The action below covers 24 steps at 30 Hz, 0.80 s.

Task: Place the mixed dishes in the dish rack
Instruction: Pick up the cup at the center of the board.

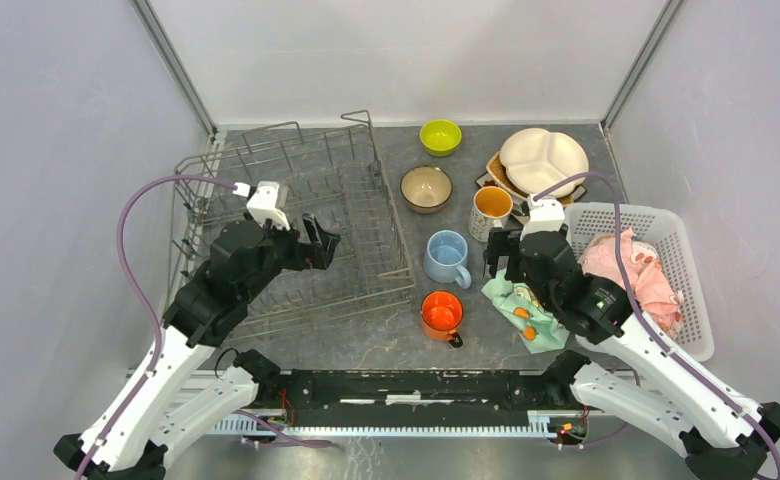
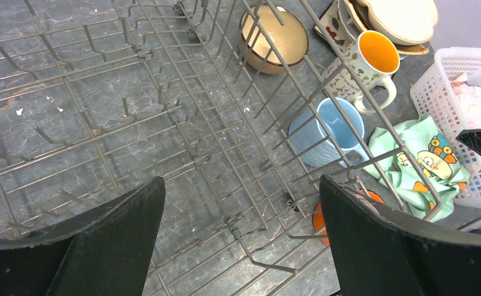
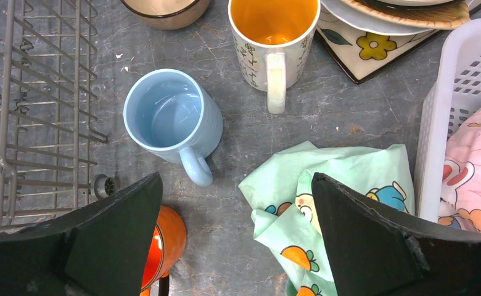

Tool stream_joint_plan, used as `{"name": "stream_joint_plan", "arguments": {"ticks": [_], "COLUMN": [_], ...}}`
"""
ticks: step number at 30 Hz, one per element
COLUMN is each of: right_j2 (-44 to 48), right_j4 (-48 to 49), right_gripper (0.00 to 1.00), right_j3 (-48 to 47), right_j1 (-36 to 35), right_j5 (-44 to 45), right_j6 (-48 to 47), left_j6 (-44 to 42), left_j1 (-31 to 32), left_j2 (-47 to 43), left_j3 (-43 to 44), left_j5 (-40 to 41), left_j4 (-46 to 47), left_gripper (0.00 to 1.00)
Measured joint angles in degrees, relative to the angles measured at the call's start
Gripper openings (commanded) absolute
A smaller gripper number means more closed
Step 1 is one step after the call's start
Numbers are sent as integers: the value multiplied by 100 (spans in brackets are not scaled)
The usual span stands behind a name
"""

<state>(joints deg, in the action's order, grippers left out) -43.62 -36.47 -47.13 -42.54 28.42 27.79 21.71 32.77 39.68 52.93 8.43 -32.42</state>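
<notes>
The dish rack (image 1: 366,215) occupies the left centre of the top view. No dish is seen between its tines, so loading is judged not yet begun.

All the mixed dishes stand on the table (image 1: 396,335) to the right of the rack:
- The light-blue mug (image 1: 447,257) is upright at frame centre, just beside the rack wall.
- The orange mug (image 1: 441,313) is placed below it.
- The white patterned mug (image 1: 491,211) is placed to its upper right.
- The tan bowl (image 1: 426,188) and the lime-green bowl (image 1: 440,137) are found above, toward the top centre.
- The cream three-section plate (image 1: 543,160) is stacked on further plates at the upper right. Their count cannot be told.

The left gripper (image 1: 322,243) is held over the rack floor. Its fingers are spread wide and nothing is held.

The right gripper (image 1: 502,262) is positioned above the table between the light-blue mug and the teal cloth (image 1: 521,310). Its fingers are likewise spread wide and nothing is carried.

The white basket (image 1: 681,250) with the pink cloth (image 1: 631,275) is located at the right edge.

Every mug, bowl and plate is left to be loaded. The light-blue mug is judged the nearest candidate for the right gripper.
</notes>
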Motion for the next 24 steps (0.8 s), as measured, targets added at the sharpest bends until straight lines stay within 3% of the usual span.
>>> {"name": "stream_joint_plan", "arguments": {"ticks": [10, 17, 24], "right_j2": [-157, -671, -1729], "right_j4": [142, 542, 1075], "right_gripper": [98, 97, 67], "right_j3": [0, -186, -717], "right_j1": [0, 0, 20], "right_j5": [39, 212, 455], "right_j6": [-22, -667, -1510], "left_j6": [-20, -190, -254], "left_j1": [0, 0, 0], "left_j2": [-157, -433, -769], "left_j3": [-212, -717, -1128], "left_j5": [46, 170, 415], "left_j4": [76, 286, 411], "left_gripper": [100, 100, 100]}}
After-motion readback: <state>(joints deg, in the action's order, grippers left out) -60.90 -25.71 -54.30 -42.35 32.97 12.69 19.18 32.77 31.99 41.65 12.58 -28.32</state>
